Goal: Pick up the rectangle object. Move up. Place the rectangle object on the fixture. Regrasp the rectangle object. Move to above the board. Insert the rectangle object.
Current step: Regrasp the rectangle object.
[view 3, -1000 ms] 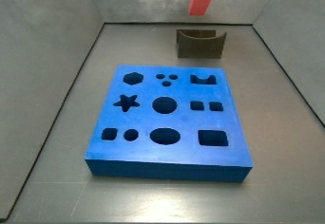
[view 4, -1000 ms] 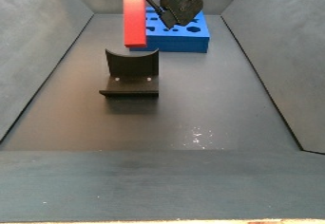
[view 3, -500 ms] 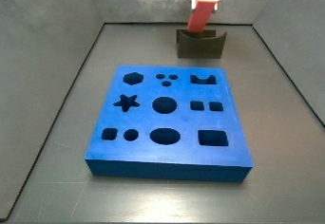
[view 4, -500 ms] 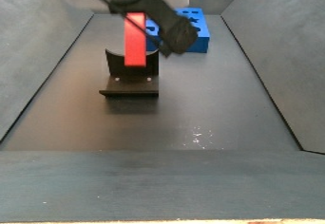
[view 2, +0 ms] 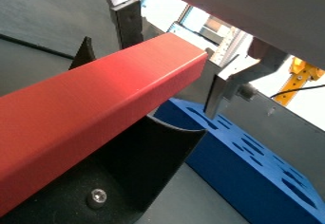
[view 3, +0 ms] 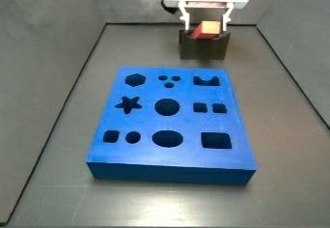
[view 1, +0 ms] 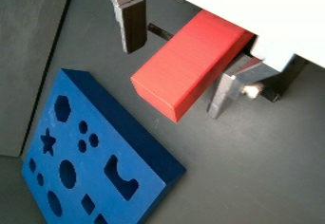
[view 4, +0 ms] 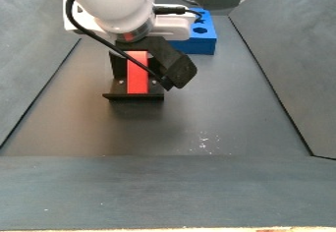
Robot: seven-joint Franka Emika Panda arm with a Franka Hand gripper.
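Dark grey floor point(view 4: 197, 118), sloped grey walls point(view 3: 58, 68).

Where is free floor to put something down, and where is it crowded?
Free: the dark floor in front of the fixture, and the strips beside the board. Crowded: at the fixture, where the gripper is open around the rectangle object.

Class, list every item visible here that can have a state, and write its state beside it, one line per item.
rectangle object: between the end effector's fingers, lowered onto the fixture.
end effector: at the fixture, fingers on either side of the rectangle object; they do not press on it.
fixture: standing on the floor, block in its notch.
board: flat on the floor, all holes visible are empty.
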